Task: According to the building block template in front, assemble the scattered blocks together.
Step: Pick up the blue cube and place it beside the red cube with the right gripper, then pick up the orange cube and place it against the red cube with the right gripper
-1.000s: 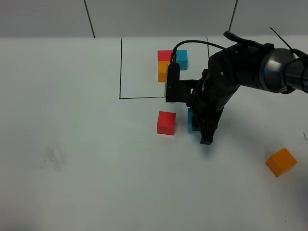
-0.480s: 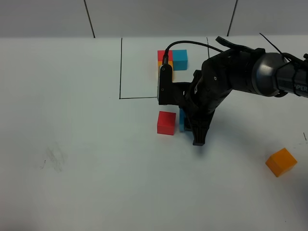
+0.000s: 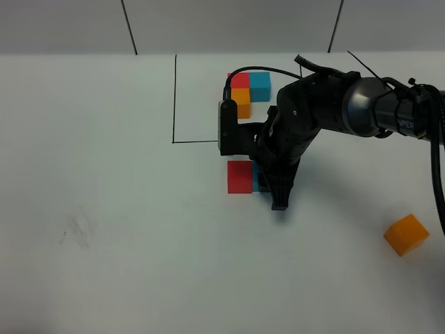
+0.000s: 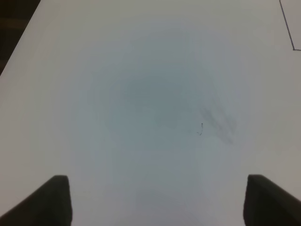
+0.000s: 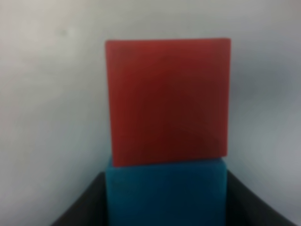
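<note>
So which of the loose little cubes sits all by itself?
The small orange matte cube, alone at the table's far right. The small red cube and sky-blue cube touch side by side.

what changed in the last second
The right tool slid left with the blue cube in its grip, until that cube sat against the red cube. The red cube, the orange cube and the framed template stayed put.
</note>
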Robot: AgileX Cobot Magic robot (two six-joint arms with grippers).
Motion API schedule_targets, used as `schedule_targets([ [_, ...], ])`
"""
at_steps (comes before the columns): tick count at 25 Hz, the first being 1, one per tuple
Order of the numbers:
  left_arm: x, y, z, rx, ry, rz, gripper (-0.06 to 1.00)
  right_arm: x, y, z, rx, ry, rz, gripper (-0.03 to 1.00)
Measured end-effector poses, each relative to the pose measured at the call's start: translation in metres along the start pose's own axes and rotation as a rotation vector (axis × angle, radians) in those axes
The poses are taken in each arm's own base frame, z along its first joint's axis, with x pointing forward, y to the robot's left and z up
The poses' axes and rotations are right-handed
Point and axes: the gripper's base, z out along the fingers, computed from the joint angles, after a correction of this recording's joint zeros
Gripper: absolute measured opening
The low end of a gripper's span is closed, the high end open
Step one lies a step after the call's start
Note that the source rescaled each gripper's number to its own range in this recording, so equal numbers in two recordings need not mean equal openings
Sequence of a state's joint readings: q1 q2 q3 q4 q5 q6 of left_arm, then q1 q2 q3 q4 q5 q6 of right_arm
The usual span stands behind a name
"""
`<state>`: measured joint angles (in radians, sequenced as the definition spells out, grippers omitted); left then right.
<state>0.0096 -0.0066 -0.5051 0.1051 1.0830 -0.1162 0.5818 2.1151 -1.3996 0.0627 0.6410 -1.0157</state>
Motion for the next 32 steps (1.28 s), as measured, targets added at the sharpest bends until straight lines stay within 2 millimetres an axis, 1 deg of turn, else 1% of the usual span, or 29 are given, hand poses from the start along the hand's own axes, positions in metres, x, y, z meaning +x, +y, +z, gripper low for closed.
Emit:
schedule_targets([
  [10, 0.0, 0.0, 0.0, 0.0, 0.0, 0.0, 0.68, -0.003, -0.002, 0.003, -0.051, 0.019, -0.103, 0.01],
  [17, 0.0, 0.0, 0.0, 0.0, 0.0, 0.0, 0.68, -0.001, 0.0, 0.003, -0.08, 0.031, -0.11, 0.01],
  [18, 0.0, 0.0, 0.0, 0.0, 0.0, 0.0, 0.68, -0.001, 0.0, 0.003, -0.08, 0.03, -0.109, 0.03],
  [19, 0.0, 0.0, 0.0, 0.0, 0.0, 0.0, 0.68, -0.001, 0.001, 0.003, -0.083, 0.031, -0.108, 0.07],
  [20, 0.0, 0.0, 0.0, 0.0, 0.0, 0.0, 0.68, 0.0, 0.002, 0.006, -0.093, 0.036, -0.108, 0.14],
  [21, 0.0, 0.0, 0.0, 0.0, 0.0, 0.0, 0.68, 0.0, 0.003, 0.009, -0.101, 0.039, -0.106, 0.25],
  [23, 0.0, 0.0, 0.0, 0.0, 0.0, 0.0, 0.68, 0.0, 0.003, 0.01, -0.095, 0.035, -0.099, 0.52],
  [25, 0.0, 0.0, 0.0, 0.0, 0.0, 0.0, 0.68, -0.001, 0.001, 0.007, -0.076, 0.035, -0.086, 0.75],
  [26, 0.0, 0.0, 0.0, 0.0, 0.0, 0.0, 0.68, 0.0, 0.0, 0.004, -0.064, 0.042, -0.074, 0.86],
  [28, 0.0, 0.0, 0.0, 0.0, 0.0, 0.0, 0.68, 0.0, -0.004, -0.01, -0.032, 0.055, -0.031, 0.95],
  [30, 0.0, 0.0, 0.0, 0.0, 0.0, 0.0, 0.68, 0.005, -0.008, -0.027, -0.012, 0.08, 0.075, 0.99],
  [32, 0.0, 0.0, 0.0, 0.0, 0.0, 0.0, 0.68, 0.014, -0.011, -0.047, 0.001, 0.095, 0.233, 1.0],
])
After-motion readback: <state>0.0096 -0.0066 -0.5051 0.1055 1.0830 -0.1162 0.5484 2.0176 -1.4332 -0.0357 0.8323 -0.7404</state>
